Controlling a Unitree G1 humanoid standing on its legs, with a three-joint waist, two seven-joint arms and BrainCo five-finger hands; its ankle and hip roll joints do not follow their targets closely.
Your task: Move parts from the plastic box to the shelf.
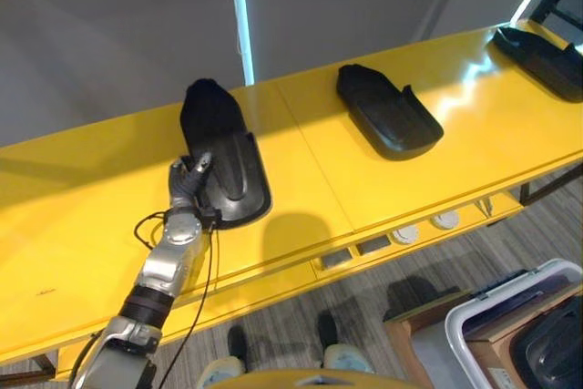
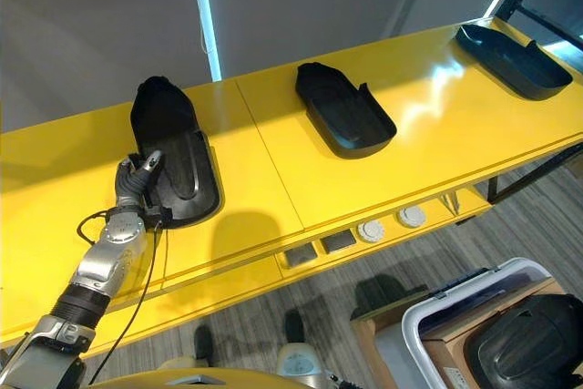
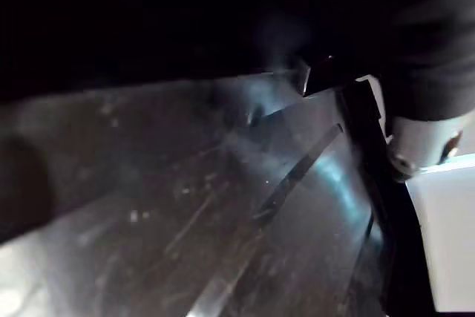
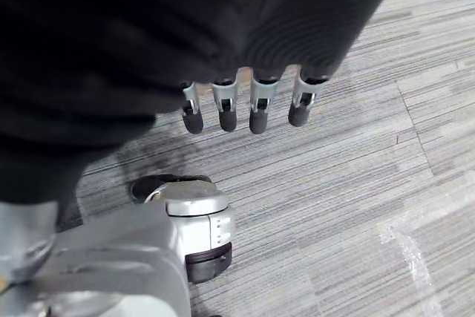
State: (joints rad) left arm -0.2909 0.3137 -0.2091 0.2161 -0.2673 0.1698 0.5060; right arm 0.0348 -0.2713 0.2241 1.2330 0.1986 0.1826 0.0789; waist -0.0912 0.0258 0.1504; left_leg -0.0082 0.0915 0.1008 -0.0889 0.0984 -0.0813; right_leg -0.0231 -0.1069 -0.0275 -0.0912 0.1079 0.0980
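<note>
The left arm reaches up and forward to the yellow shelf (image 1: pixel 437 179), its hand (image 1: pixel 189 181) open at the near left rim of a black part (image 1: pixel 223 157). Two more parts (image 1: pixel 387 111) (image 1: pixel 542 59) lie further right. The right hand (image 4: pixel 245 105) hangs over the floor, fingers straight, empty. The box (image 2: pixel 474 321) sits near right, holding another part (image 2: pixel 533 343).
</note>
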